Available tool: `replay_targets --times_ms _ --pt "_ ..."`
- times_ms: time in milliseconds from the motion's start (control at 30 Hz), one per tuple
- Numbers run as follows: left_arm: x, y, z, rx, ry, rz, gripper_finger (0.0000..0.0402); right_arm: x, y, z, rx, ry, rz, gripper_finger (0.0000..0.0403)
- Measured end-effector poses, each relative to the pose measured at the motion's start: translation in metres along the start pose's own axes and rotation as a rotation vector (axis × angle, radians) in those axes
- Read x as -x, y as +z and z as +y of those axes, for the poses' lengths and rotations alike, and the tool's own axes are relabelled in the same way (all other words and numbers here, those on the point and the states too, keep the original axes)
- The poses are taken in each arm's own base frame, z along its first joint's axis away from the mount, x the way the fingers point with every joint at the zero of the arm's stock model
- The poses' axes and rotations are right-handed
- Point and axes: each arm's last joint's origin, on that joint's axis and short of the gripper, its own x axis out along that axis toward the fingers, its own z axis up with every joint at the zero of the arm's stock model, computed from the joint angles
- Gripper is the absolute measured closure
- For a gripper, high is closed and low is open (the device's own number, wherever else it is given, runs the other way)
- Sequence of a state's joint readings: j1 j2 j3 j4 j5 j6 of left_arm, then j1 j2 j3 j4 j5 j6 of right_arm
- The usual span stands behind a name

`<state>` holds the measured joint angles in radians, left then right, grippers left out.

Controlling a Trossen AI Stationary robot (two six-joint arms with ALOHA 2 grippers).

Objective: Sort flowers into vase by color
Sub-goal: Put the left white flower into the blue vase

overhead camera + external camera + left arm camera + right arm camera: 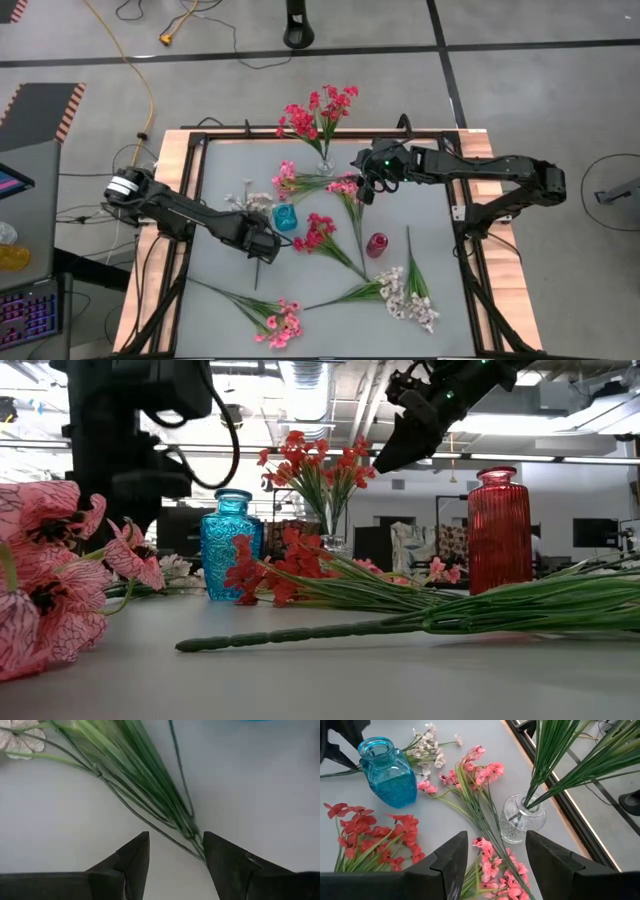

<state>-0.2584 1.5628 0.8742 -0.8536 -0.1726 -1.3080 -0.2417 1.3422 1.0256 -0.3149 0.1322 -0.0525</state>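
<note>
Dark arms (pixel 190 212) — green LED, maybe, on R.

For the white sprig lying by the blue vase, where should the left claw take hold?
On the bare stem end of the white sprig, from straight above. It lies flat, thin and clear of the leaves, and the open left claw is already just above it.

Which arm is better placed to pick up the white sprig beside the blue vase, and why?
Left. The left gripper is open just above that white sprig's stem; the right gripper is over pink flowers.
</note>
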Motion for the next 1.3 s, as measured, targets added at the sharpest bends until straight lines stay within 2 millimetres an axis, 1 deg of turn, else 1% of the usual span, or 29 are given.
replay_targets --times_ms 233,533,933,1067,1200,1300 --pt "-0.014 0.000 -0.005 0.002 0.047 -0.014 0.0228 0.000 0.000 0.000 0.000 0.000 0.000 0.0176" --pt "-0.011 0.001 -0.006 0.009 0.014 -0.029 0.0228 0.000 0.000 0.000 0.000 0.000 0.002 0.0176" --pt "-0.010 0.003 -0.006 0.020 0.024 -0.088 0.0228 0.000 0.000 0.000 0.000 0.001 0.003 0.0176" --pt "-0.014 0.001 -0.006 -0.012 0.035 -0.069 0.0228 0.000 0.000 0.000 0.000 0.001 0.003 0.0176" --pt "-0.022 0.000 -0.007 -0.013 0.003 -0.073 0.0228 0.000 0.000 0.000 0.000 0.001 0.004 0.0176" --pt "-0.023 0.000 -0.006 -0.013 0.002 -0.069 0.0235 0.000 -0.001 0.000 0.000 0.001 0.005 0.0176"
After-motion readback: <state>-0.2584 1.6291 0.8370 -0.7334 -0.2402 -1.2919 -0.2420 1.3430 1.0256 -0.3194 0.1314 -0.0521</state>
